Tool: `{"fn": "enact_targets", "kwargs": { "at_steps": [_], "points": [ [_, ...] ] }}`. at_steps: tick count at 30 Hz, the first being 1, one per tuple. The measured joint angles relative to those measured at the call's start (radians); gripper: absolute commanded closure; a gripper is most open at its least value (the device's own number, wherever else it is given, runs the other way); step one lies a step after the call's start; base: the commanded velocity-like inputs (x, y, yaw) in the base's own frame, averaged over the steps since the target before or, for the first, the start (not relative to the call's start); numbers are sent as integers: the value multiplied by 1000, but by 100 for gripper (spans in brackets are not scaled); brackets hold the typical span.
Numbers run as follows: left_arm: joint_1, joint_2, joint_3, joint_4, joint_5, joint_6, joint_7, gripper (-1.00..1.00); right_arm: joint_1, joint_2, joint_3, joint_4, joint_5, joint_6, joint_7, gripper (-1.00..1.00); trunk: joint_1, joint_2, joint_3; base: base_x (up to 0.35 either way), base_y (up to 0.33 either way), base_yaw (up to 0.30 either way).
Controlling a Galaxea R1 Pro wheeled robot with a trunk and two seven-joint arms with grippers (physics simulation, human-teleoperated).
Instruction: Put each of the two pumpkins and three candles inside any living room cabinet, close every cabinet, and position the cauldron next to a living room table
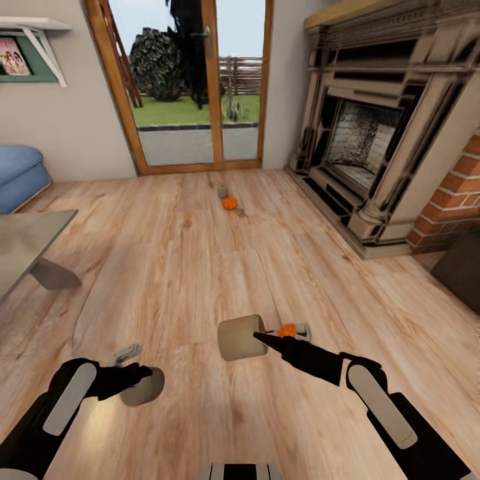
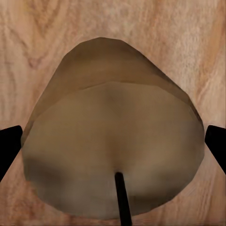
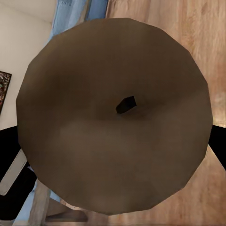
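- The pale beige stubby cylinder candle [image 1: 240, 337] is held in my right gripper [image 1: 261, 337], above the light wooden plank floor [image 1: 167, 267]. In the right wrist view its round end with the dark wick fills the space between my two fingers, so the candle's long axis runs along the gripper, pointing to my left and a little forward.
- A second grey-beige stubby candle [image 1: 143, 387] is clamped in my left gripper [image 1: 148, 380]. In the left wrist view the dark fingers [image 2: 9, 146] press on both sides of it, and it hangs low over the floor.
- Just behind my right gripper a small bright orange ribbed pumpkin [image 1: 287, 329] lies on the floor, with a small grey part of that gripper seen in front of it.
- Far ahead, near the glass patio door [image 1: 180, 87], a second orange pumpkin [image 1: 229, 203] sits on the floor with a small pale object [image 1: 223, 193] just beside it, perhaps the third candle.
- Both my grippers are full, so I judge the next step is to carry the candles to a cabinet. The dark brown block [image 1: 460, 270] at my right, beside the ornate fireplace [image 1: 373, 133], may be the cabinet, but I cannot tell. If so, my right arm is the nearer one.
- The near pumpkin is close to my right arm for later.
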Motion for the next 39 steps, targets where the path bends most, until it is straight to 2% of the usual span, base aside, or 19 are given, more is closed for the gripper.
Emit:
{"fn": "enact_targets", "kwargs": {
  "at_steps": [39],
  "points": [
    [0, -2, -1, -4, 0, 0, 0, 100, 1, 0, -2, 11, -5, 2, 0, 100, -18, 9, 113, -333, 0, -214]
  ]
}}
